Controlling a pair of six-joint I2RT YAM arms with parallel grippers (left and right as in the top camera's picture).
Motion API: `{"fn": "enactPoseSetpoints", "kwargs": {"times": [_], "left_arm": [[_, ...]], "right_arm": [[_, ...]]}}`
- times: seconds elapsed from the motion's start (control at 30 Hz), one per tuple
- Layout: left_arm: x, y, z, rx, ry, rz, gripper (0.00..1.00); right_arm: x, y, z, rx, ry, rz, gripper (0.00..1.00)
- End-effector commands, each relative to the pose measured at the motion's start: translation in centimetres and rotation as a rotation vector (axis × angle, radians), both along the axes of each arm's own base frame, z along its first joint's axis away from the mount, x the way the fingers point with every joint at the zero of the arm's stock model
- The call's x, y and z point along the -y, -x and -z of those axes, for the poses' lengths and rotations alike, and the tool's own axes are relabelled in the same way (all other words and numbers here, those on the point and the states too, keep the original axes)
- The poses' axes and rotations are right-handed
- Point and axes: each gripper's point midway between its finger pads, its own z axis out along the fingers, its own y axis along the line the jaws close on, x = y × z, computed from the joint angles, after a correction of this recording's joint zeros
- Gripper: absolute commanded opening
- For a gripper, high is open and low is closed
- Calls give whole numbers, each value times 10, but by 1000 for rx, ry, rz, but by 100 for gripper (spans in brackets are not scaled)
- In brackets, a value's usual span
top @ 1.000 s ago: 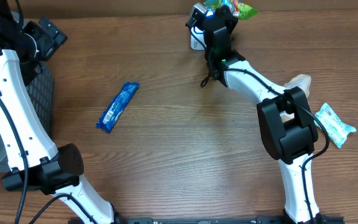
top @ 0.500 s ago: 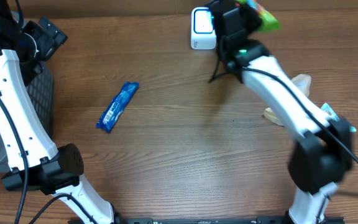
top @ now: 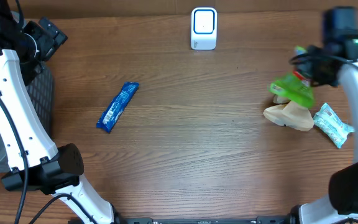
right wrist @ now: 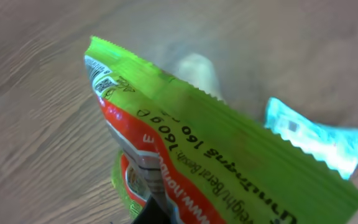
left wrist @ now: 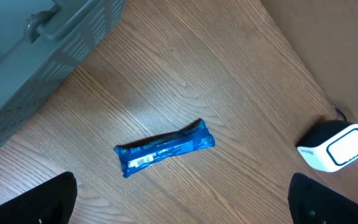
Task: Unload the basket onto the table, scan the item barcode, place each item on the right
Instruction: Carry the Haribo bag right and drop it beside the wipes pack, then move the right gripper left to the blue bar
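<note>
Wood-grain desk [top: 179, 155] carried a white scanner [top: 204, 28] at its far edge and a blue wrapper [top: 117, 107] left of centre. The right claw [top: 309, 70] was clenched on the green packet [top: 294, 90] — held over a beige item [top: 289, 115], near a teal sachet [top: 333, 124]. The left claw [left wrist: 182, 206] stood released — fingers wide apart, near a grey basket [left wrist: 36, 56].
</note>
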Motion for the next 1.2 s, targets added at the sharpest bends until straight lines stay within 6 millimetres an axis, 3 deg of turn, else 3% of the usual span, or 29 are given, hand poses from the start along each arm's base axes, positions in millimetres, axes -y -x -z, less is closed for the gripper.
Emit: {"fn": "enactPoseSetpoints", "kwargs": {"times": [0.0,0.13,0.2,0.27,0.33,0.53,0.67,0.7,0.73,0.8,0.9,1.03,1.1,1.17], "left_arm": [[5,5,-13,36,-4,1,100],[5,5,-13,36,-4,1,100],[5,5,-13,36,-5,1,100],[5,5,-13,36,-4,1,100],[5,5,-13,36,-4,1,100],[5,5,-13,36,-4,1,100],[5,5,-13,36,-4,1,100],[5,5,-13,36,-4,1,100],[5,5,-13,36,-4,1,100],[5,5,-13,36,-4,1,100],[5,5,-13,36,-4,1,100],[5,5,-13,36,-4,1,100],[5,5,-13,36,-4,1,100],[5,5,-13,36,-4,1,100]], "right_arm": [[36,18,17,-20,-162,146,4],[70,37,40,-55,-192,254,4],[76,38,41,-49,-199,270,29],[72,36,38,-35,-220,238,49],[67,31,33,-16,-234,163,56],[31,3,-4,106,-296,-60,63],[-26,-25,-40,238,-409,-237,64],[-62,-36,-51,293,-461,-343,67],[-81,-42,-56,323,-482,-402,69],[-116,-52,-65,371,-495,-486,100],[-183,-70,-81,448,-556,-538,100],[-255,-84,-79,498,-595,-618,100],[-288,-91,-60,488,-583,-597,100],[-320,-96,-37,473,-570,-592,92]]}}
